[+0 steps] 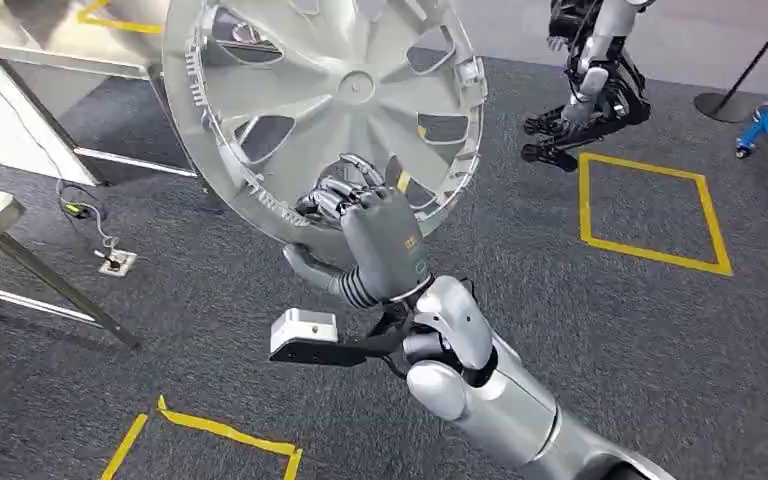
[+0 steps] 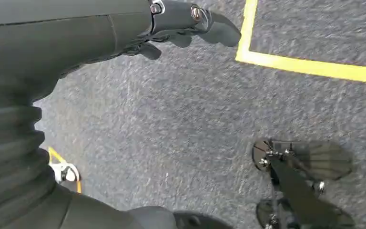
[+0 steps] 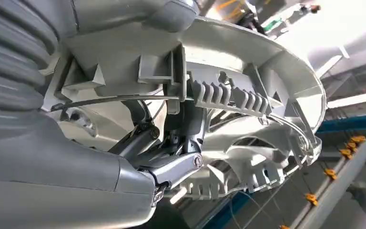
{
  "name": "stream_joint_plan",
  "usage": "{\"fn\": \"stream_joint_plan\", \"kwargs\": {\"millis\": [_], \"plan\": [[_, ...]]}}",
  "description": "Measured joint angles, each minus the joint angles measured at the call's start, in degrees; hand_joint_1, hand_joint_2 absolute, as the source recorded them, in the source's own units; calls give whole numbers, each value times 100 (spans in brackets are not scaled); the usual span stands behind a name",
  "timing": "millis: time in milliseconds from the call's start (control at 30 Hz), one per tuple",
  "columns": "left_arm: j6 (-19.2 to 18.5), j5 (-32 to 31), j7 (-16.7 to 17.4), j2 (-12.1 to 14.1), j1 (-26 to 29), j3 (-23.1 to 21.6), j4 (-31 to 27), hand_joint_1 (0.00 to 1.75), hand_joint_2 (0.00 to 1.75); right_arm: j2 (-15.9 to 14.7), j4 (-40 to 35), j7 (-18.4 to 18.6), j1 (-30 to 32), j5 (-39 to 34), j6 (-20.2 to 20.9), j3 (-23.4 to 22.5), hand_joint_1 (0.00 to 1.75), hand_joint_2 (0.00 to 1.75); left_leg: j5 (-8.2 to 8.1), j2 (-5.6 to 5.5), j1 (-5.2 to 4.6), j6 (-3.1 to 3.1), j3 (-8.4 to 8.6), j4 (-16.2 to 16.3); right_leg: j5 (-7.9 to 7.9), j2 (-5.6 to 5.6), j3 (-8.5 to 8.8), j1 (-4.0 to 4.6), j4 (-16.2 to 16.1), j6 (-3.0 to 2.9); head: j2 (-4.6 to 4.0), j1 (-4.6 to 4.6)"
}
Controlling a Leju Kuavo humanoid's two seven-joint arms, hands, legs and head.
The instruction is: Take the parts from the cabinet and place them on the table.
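The right hand [image 1: 380,235] grips the silver wheel cover [image 1: 325,105] at its lower rim, holding it above the carpet; broad, thin plastic, likely light but flexible. The left hand [image 2: 171,24] hangs above the floor, apparently holding nothing. Close up, fingers [image 3: 171,167] hook the ribbed inner edge [image 3: 228,98], the firmest hold.

No readable text, labels, brands or numbers in any view. Silver wheel cover [image 1: 325,110], gripped at rim by right hand [image 1: 365,225]: centre cap plain, no logo legible; moulded ribs and clips on inner side bear no legible marking in right wrist view. Small coloured mark on back of right hand near wrist: too small to read. Yellow floor tape outlines [image 1: 650,210] beyond right hand: plain lines, no characters.
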Motion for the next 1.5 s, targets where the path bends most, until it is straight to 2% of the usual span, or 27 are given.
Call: {"fn": "stream_joint_plan", "kwargs": {"millis": [67, 133, 233, 267, 300, 433, 533, 600, 633, 667, 733, 767, 800, 867, 933, 967, 1000, 1033, 1133, 1167, 1233, 1267, 1300, 1333, 1433, 1467, 1500], "plan": [[-15, -46, 0, 2, -33, 0, -2, 0, 175, -11, -4, 18, 65, 29, -11, -20, 175, 175, -442, 238, 11, -46, -420, 909, -14, -190, -2, 19, 2, -16, 0, -2], [-57, -169, 44, 2, -51, -4, -2, 0, 175, -26, -31, 68, 152, 70, -26, -48, 175, 175, -508, 279, 18, -80, -583, 1301, -22, -356, 0, 20, 4, -14, 0, -6], [-94, -325, 98, 13, -99, -15, -13, 0, 175, -92, -118, 133, 276, 94, -76, -177, 175, 175, 85, 446, 34, -99, 52, 182, -59, -585, 21, 8, 31, 41, 0, -4], [-98, -367, 101, 9, -138, -24, -20, 0, 175, -146, -168, 149, 294, 85, -85, -231, 175, 175, 186, 754, 24, -95, 304, -292, -86, -645, 25, 31, 67, 82, 0, -9], [-111, -396, 107, 4, -198, -37, -20, 0, 175, -212, -203, 140, 303, 52, -87, -287, 175, 175, 132, 850, -26, -18, 330, -346, -118, -699, 2, 80, 107, 122, 0, -37], [-170, -389, 122, 46, -237, -57, -22, 0, 175, -317, -245, -44, 205, -166, -76, -345, 175, 175, 173, 545, -18, 149, 272, -333, -144, -908, 30, 77, 115, 198, 0, 31], [-188, -323, 94, 83, -225, -55, -20, 0, 175, -319, -236, -109, 98, -243, -70, -326, 175, 175, 208, 360, 23, 238, 260, -343, -633, -228, -287, 8, 882, 283, 0, 62], [-188, -291, 55, 103, -206, -55, -20, 0, 175, -326, -182, -120, 79, -254, -68, -308, 175, 175, 217, 178, 19, 255, 242, -341, -955, -125, -701, -1, 1740, 297, 0, 68], [-188, -284, 50, 107, -180, -55, -20, 0, 175, -326, -159, -122, 55, -260, -63, -288, 175, 175, 223, 82, 18, 251, 239, -340, -949, -121, -790, -1, 1898, 292, 0, 72], [-188, -271, 46, 109, -152, -52, -20, 0, 175, -323, -144, -118, 28, -267, -57, -273, 175, 175, 228, -7, 19, 243, 240, -337, -810, -118, -741, -2, 1767, 277, 0, 68], [-188, -240, 46, 111, -115, -50, -15, 0, 175, -310, -120, -111, -19, -280, -50, -251, 175, 175, 244, -198, 28, 216, 240, -326, -301, -22, -330, -16, 894, 233, 0, 72], [-184, -234, 35, 111, -114, -48, -15, 0, 175, -308, -112, -114, -38, -282, -46, -238, 175, 175, 252, -279, 38, 196, 232, -322, -83, 195, -81, -34, 373, 209, 0, 75], [-177, -221, 18, 114, -127, -44, -18, 0, 175, -304, -96, -118, -57, -282, -37, -219, 175, 175, 270, -364, 16, 140, 188, -312, -176, 455, -12, -47, 174, 210, 0, 68], [-168, -199, -9, 125, -119, -42, -17, 0, 175, -286, -83, -120, -91, -273, -26, -194, 175, 175, 323, -494, 66, 55, 136, -336, -148, 339, -34, -17, 168, 230, 0, 85], [-162, -190, -35, 136, -66, -35, -15, 0, 175, -214, -68, -101, -161, -271, -22, -173, 175, 175, 374, -639, 74, -51, 120, -403, -109, 208, 6, -15, 132, 158, 0, 85], [-166, -190, -42, 149, -54, -33, -13, 0, 175, -186, -63, -88, -193, -271, -22, -170, 175, 175, 337, -409, 76, -49, 84, -344, -68, 105, 25, -46, 76, 104, 0, 83], [-183, -190, -39, 146, -67, -33, -13, 0, 175, -170, -55, -81, -203, -269, -26, -168, 175, 175, 205, -30, 25, -70, 9, -187, -57, 57, 36, -36, 54, 63, 0, 37], [-192, -190, -42, 146, -99, -33, -15, 0, 175, -170, -48, -61, -213, -267, -26, -168, 175, 175, -18, 155, 28, -87, -165, 180, -57, -42, 33, -20, 54, 23, 0, 0], [-197, -190, -28, 149, -137, -33, -13, 0, 175, -170, -15, -57, -212, -260, -26, -157, 175, 175, -462, 270, 42, -137, -673, 1345, -66, -307, 24, 1, 61, 10, 0, -2], [-197, -190, -15, 153, -130, -33, -13, 0, 175, -173, -9, -55, -212, -260, -24, -151, 175, 175, -388, 280, 44, -145, -637, 1310, -70, -377, 25, 1, 62, 12, 0, 0], [-197, -190, 13, 162, -119, -31, -13, 0, 175, -173, 7, -48, -221, -267, -24, -151, 175, 175, 24, 362, 47, -145, -187, 524, -84, -523, 30, -1, 75, 33, 0, 0], [-197, -190, 33, 160, -123, -31, -15, 0, 175, -173, 13, -46, -238, -269, -22, -149, 175, 175, 216, 529, 43, -136, 106, 12, -101, -585, 32, -1, 97, 58, 0, -2], [-197, -190, 46, 157, -138, -31, -13, 0, 175, -173, 18, -44, -264, -271, -24, -151, 175, 175, 143, 816, -4, -108, 248, -310, -127, -641, 21, 35, 126, 98, 0, -2], [-197, -190, 50, 151, -142, -31, -15, 0, 175, -181, 37, -37, -298, -289, -35, -151, 175, 175, 199, 713, -5, 16, 264, -321, -146, -683, 8, 67, 152, 132, 0, 0], [-197, -192, 101, 144, -113, -28, -11, 0, 175, -195, 81, -42, -363, -321, -87, -151, 175, 175, 216, 513, -24, 119, 203, -301, -140, -843, 43, 71, 134, 205, 0, 18], [-197, -201, 109, 142, -109, -28, -11, 0, 175, -201, 87, -39, -392, -339, -120, -153, 175, 175, 245, 453, 13, 170, 220, -323, -184, -798, 33, 51, 151, 263, 0, 20], [-197, -203, 120, 116, -115, -28, -9, 0, 175, -216, 96, -42, -421, -365, -140, -153, 175, 175, 253, 403, 25, 190, 212, -327, -287, -481, 0, 18, 280, 301, 0, 24]]}}
